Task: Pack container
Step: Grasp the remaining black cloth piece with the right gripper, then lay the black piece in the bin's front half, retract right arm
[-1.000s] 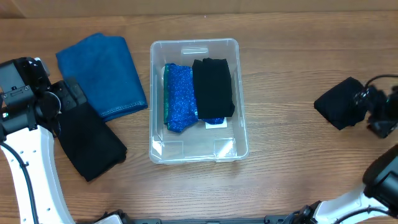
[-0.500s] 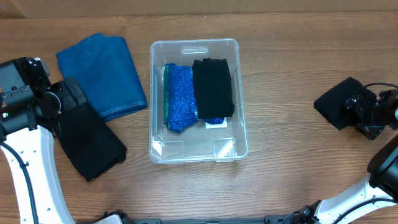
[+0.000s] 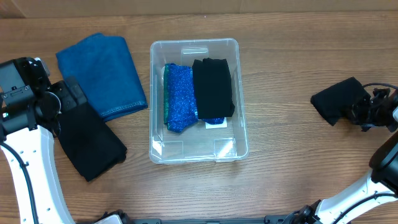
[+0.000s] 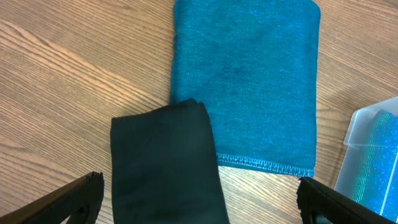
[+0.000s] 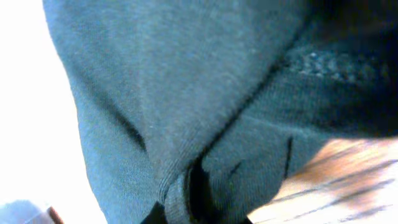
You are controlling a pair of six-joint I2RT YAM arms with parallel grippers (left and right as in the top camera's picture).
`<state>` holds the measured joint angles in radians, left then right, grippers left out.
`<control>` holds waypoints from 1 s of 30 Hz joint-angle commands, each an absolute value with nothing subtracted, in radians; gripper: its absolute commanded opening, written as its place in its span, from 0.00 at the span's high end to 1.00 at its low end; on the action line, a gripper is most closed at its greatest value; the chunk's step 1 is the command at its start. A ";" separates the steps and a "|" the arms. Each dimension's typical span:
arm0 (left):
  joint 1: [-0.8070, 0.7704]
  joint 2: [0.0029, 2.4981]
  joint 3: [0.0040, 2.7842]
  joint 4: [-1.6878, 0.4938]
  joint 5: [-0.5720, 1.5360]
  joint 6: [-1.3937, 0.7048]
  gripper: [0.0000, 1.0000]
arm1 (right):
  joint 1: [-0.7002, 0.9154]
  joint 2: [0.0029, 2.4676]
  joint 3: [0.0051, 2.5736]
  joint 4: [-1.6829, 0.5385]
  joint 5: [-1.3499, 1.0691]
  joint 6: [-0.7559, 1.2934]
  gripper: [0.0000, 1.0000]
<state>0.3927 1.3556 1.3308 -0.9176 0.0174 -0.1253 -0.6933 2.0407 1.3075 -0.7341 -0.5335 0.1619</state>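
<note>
Clear plastic forms the container point(image 3: 198, 151), which sits at the centre of the wooden table point(image 3: 286, 56). Its contents:

- a sparkly blue fabric point(image 3: 180, 96) along the left half of the container;
- a black strip point(image 3: 213, 87) along the right half, touching the blue fabric;
- a white label point(image 3: 216, 123) on the container floor, partly covered by both.

Left of the container lies a teal towel point(image 3: 102, 74), close to the container's wall. A black folded cloth point(image 3: 87, 140) lies further left, and its upper corner overlaps the towel's edge.

The left gripper point(image 4: 198, 196) hangs above the black folded cloth, left of the container. Its fingers are spread wide and grip nothing.

The right gripper point(image 3: 360, 112) is well to the right of the container. It pinches a dark bundle point(image 3: 336, 102), which fills the right wrist view.
</note>
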 commanded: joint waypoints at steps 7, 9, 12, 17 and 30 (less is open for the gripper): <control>0.392 1.360 1.354 -0.915 0.027 -0.135 0.00 | -0.596 1.787 1.452 -0.852 -0.679 0.015 0.96; 0.392 1.360 1.354 -0.915 0.027 -0.135 0.00 | -0.527 1.720 1.533 -0.929 -0.677 -0.059 0.96; 0.392 1.359 1.354 -0.915 0.027 -0.135 0.00 | -0.393 1.662 1.652 -1.047 -0.655 -0.162 0.96; 0.392 1.359 1.354 -0.916 0.027 -0.135 0.00 | -0.054 1.649 1.836 -1.234 -0.549 -0.388 0.96; 0.392 1.359 1.354 -0.916 0.027 -0.135 0.00 | 0.577 1.787 1.827 -1.473 -0.430 -1.254 0.96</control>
